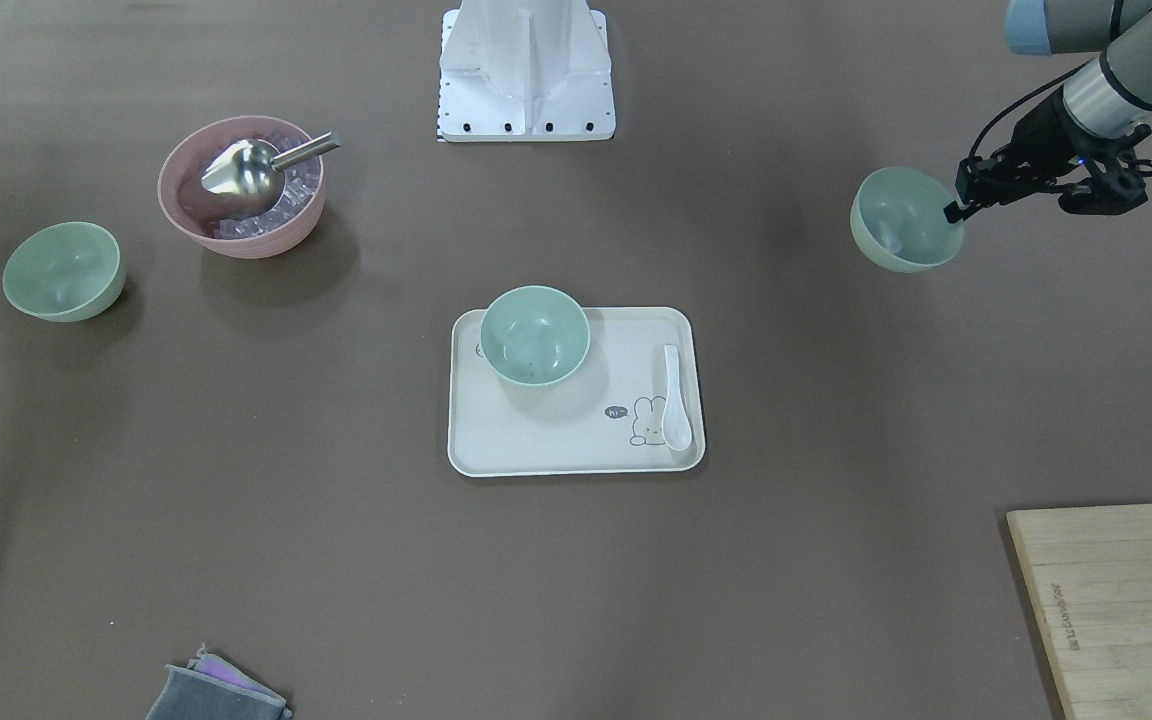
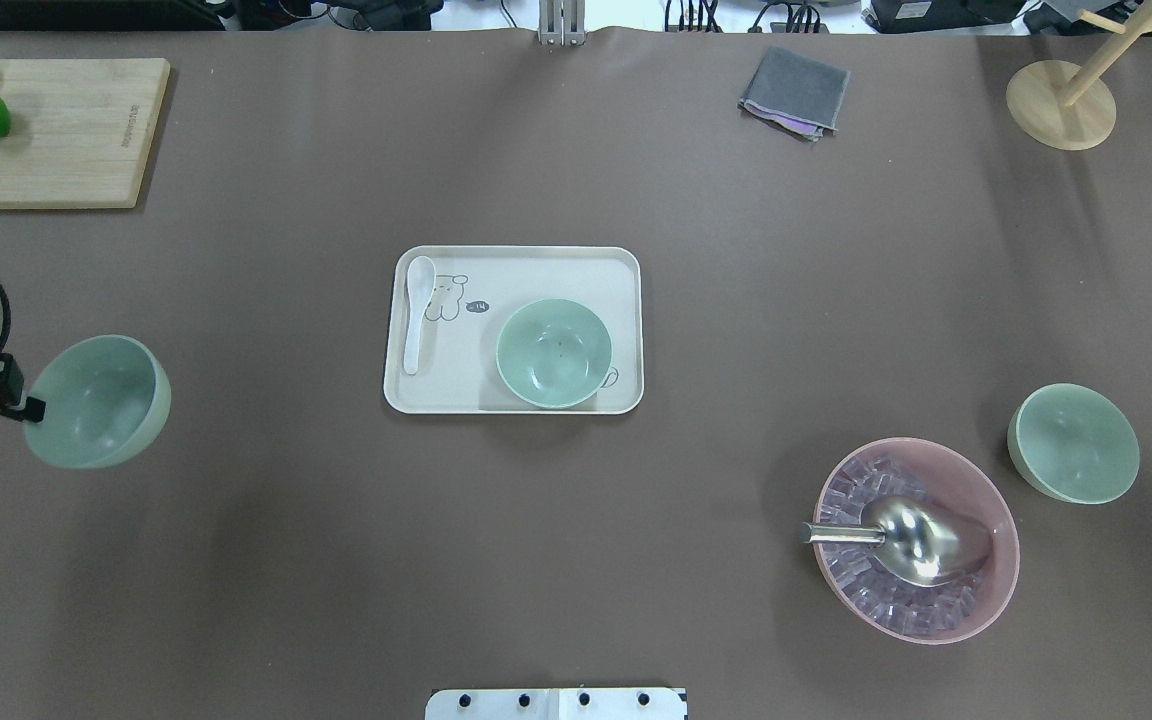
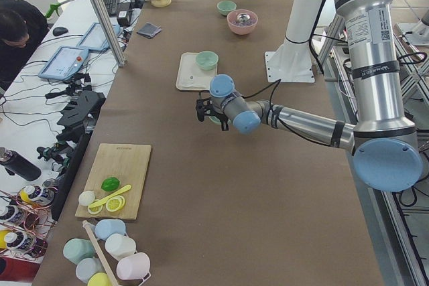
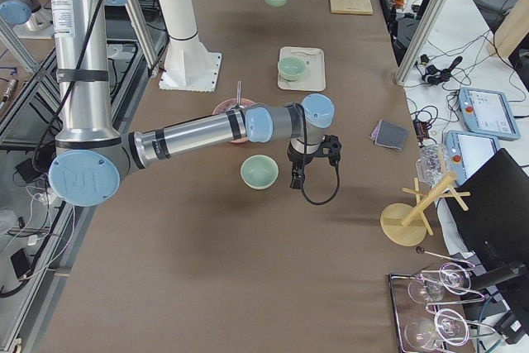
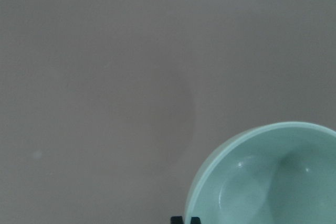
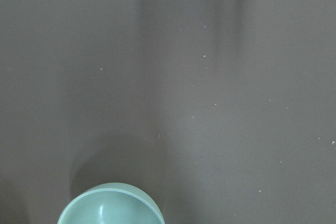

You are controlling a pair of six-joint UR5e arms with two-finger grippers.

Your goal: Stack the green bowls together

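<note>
One empty green bowl hangs pinched in the left gripper; right gripper unclear.

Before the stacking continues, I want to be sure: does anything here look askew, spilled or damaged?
Only the green bowl in the left gripper: it is tilted, pinched at its rim. Nothing looks spilled or broken.
</note>
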